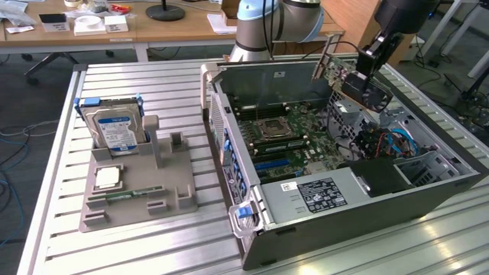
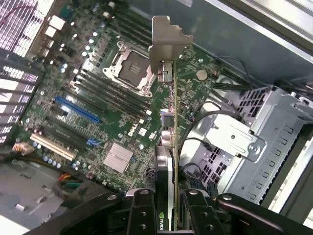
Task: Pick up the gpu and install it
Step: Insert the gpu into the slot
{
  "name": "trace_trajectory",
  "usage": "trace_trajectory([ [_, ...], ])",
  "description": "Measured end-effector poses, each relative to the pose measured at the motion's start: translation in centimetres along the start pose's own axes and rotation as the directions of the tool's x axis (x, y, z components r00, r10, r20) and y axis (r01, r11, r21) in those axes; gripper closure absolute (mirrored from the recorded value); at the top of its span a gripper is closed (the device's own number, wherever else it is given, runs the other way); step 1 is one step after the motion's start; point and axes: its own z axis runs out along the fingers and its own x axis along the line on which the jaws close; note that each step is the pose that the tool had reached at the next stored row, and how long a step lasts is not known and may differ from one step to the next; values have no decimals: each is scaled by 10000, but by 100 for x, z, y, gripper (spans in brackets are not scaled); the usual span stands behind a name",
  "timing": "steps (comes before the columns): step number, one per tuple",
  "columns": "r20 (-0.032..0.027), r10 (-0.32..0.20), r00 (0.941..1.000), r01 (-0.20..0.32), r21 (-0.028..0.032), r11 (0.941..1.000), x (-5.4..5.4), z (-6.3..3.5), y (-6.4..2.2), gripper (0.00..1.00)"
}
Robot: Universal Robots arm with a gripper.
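Slatted metal table (image 1: pixel 153 74), wooden desks (image 1: pixel 176 28) upper left, bears an open computer case (image 1: pixel 367 212). Upper right, the gripper (image 1: pixel 365 71) clamps its fingers (image 2: pixel 142 215) on the gpu (image 1: pixel 376 96), above the Dell-marked motherboard (image 2: pixel 98 98).

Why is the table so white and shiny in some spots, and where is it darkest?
Exterior view: light glares off the metal table beside the computer case, while the case's inside sits in shade. Wrist view: the table slats beyond the case wash out to white, the gpu's metal bracket catches light, and the motherboard is evenly lit.
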Motion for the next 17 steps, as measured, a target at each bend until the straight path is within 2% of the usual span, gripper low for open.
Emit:
trace_trajectory([
  [4,-58,-455,9989,455,67,9989,5,1,3,73],
  [8,-104,-989,9950,990,103,9950,8,3,4,73],
  [12,-149,-1521,9883,1523,130,9883,10,5,5,73],
  [17,-203,-2164,9761,2168,157,9761,14,7,7,73],
])
